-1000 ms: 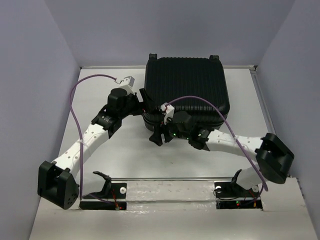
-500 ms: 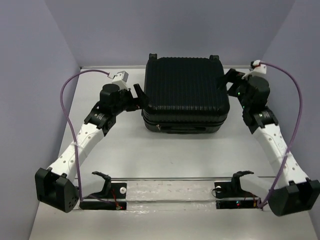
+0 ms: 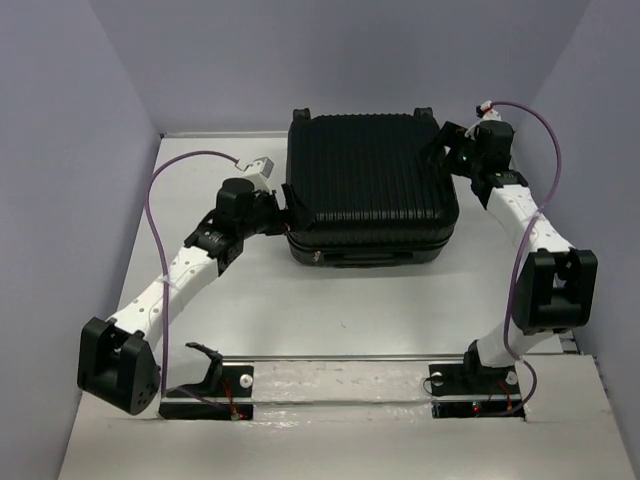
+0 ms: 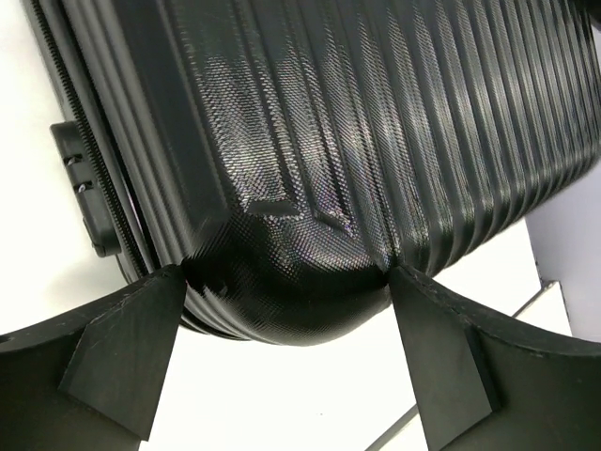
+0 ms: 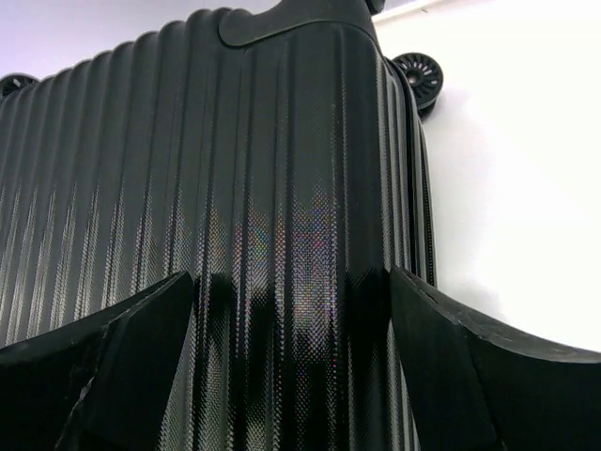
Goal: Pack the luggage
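Luggage, closed and lying flat with its ribbed shell up, sits at the far middle of the white table. The left gripper is spread wide around the case's near-left rounded corner, one finger on each side of the curve, just beside the zipper seam. The right gripper, equally wide, straddles the shell at the far-right corner, close to a caster wheel. Whether any fingertip actually presses the shell cannot be told.
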Tool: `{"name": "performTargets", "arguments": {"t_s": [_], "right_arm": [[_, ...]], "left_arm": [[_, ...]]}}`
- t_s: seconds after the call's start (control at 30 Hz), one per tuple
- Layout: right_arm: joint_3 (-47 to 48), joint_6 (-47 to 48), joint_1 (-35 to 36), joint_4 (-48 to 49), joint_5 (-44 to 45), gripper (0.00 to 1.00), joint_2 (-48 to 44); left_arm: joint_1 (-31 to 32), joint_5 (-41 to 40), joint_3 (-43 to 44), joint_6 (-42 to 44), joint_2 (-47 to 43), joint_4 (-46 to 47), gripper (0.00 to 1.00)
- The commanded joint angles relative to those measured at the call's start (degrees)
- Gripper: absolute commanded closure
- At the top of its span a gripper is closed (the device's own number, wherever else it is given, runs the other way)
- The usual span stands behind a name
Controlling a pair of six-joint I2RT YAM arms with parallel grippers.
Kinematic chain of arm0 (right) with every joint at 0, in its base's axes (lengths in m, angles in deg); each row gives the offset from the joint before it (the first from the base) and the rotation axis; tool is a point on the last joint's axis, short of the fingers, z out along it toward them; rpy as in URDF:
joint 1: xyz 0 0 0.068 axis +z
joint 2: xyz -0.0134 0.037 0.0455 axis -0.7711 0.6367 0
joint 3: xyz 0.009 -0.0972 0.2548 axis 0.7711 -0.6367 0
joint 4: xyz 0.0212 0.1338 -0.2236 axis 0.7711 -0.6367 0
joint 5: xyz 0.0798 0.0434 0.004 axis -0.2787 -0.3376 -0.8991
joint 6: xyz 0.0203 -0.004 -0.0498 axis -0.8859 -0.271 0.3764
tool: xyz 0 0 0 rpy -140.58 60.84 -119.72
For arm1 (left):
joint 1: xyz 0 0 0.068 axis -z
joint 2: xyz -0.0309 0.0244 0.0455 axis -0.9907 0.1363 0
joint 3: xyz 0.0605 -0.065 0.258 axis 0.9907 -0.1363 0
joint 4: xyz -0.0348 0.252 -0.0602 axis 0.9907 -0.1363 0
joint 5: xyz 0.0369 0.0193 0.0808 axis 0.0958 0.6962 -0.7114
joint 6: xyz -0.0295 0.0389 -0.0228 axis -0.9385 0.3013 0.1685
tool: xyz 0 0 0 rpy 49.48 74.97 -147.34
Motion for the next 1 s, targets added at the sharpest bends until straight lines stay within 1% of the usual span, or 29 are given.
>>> {"name": "performTargets", "arguments": {"t_s": [0.0,0.03,0.07,0.1,0.13,0.17,0.2,0.23,0.27,0.3,0.33,0.37,0.4,0.47,0.53,0.63,0.67,0.77,0.83,0.9,0.93,0.97], "right_arm": [[8.77,-3.8,5.27,2.55,-25.69,0.17,9.83],[13.84,-4.5,7.1,2.55,-28.33,0.18,14.2],[16.59,-5.03,9.38,2.47,-32.53,0.17,16.42],[19.49,-5.29,9.4,2.2,-33.7,0.17,18.53],[26.22,-5.64,11.32,0.81,-34.5,0.16,20.73],[29.94,-6.08,12.03,-0.25,-35.29,0.15,25.53],[33.8,-6.87,12.74,-0.87,-37.91,0.13,28.11],[37.58,-9.23,13.53,-1.22,-39.15,0.11,30.39],[41.1,-10.64,13.53,-1.14,-39.95,0.08,32.5],[47.84,-13.27,13.53,-1.22,-40.04,0.07,36.35],[50.95,-14.69,13.53,-1.14,-39.87,0.04,38.22],[56.11,-15.92,13.53,-1.14,-38.91,0.02,39.72],[58.08,-17.76,13.53,-1.14,-38.38,0.01,41.56],[60.55,-18.13,13.53,-0.61,-37.76,0.0,41.58],[59.95,-16.99,13.53,0.0,-35.92,0.0,38.34],[55.83,-13.48,13.01,1.41,-32.75,0.0,33.07],[55.21,-13.04,13.01,2.11,-32.75,0.0,30.01],[55.02,-12.16,10.73,2.64,-34.85,0.0,26.74],[53.1,-10.49,9.5,2.73,-37.22,0.0,22.61],[42.07,-7.25,9.49,2.99,-37.58,0.0,13.67],[36.1,-4.27,9.49,6.91,-36.89,0.0,9.63],[21.94,-3.63,9.49,9.91,-35.57,0.01,0.8]], "left_arm": [[6.7,1.1,-3.29,-4.68,-4.69,6.17,0.01],[8.8,0.83,-4.43,-5.3,-5.83,6.7,0.01],[9.69,0.05,-5.83,-6.35,-6.53,7.58,0.01],[10.57,-0.13,-6.63,-6.97,-7.15,8.11,0.01],[11.27,-0.22,-7.33,-7.67,-8.38,8.72,0.01],[12.76,-0.22,-8.03,-8.46,-9.08,9.16,0.01],[13.73,-0.57,-8.65,-9.6,-9.79,10.04,0.01],[14.78,-1.1,-9.35,-9.96,-10.49,10.22,0.01],[15.75,-1.8,-9.36,-10.05,-11.02,10.22,0.01],[16.98,-2.59,-9.27,-10.31,-12.07,10.22,0.01],[16.99,-2.33,-9.01,-10.31,-12.51,10.4,0.01],[17.08,-2.68,-8.4,-10.23,-12.69,10.4,0.01],[16.99,-3.21,-6.83,-10.14,-12.69,10.31,0.01],[16.99,-4.26,-5.06,-9.26,-12.0,9.87,0.01],[16.82,-6.02,-2.16,-8.12,-11.29,8.38,0.01],[16.9,-7.52,-0.13,-7.06,-10.24,7.76,0.01],[16.9,-7.78,0.04,-6.63,-9.54,7.76,0.01],[16.73,-8.92,1.18,-6.1,-7.26,7.85,0.01],[16.46,-9.36,2.24,-5.57,-5.93,7.41,0.01],[16.2,-9.89,2.68,-5.39,-4.96,7.5,0.01],[16.29,-10.33,2.86,-5.31,-5.13,7.41,0.01],[16.2,-10.68,2.86,-5.31,-5.48,7.41,0.01]]}}
